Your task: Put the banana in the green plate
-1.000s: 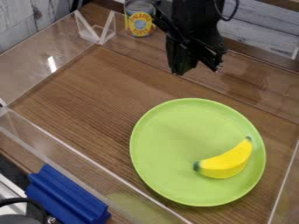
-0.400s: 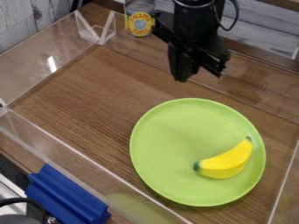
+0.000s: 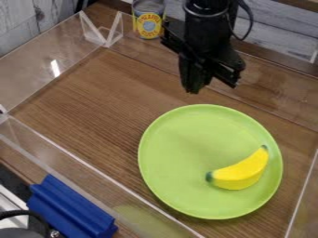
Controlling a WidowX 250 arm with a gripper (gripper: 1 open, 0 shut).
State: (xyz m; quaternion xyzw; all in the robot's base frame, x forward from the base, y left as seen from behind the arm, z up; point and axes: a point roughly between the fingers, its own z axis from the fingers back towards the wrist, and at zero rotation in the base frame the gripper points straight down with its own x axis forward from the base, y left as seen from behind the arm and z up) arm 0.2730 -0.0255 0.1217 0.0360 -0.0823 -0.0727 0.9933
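Note:
The yellow banana [image 3: 241,170] with its dark tip lies on the right part of the green plate [image 3: 180,158], near the rim. My black gripper [image 3: 199,85] hangs pointing down over the wooden tabletop just behind the plate's far edge, well apart from the banana. Its fingers are pressed together with nothing between them.
Clear acrylic walls [image 3: 50,70] enclose the wooden table. A small can [image 3: 149,23] and a clear stand [image 3: 102,33] sit at the back left. A blue object [image 3: 69,209] lies outside the front left wall.
The gripper has sunk slightly toward the table and shifted a little toward the plate. The banana and the plate have not moved.

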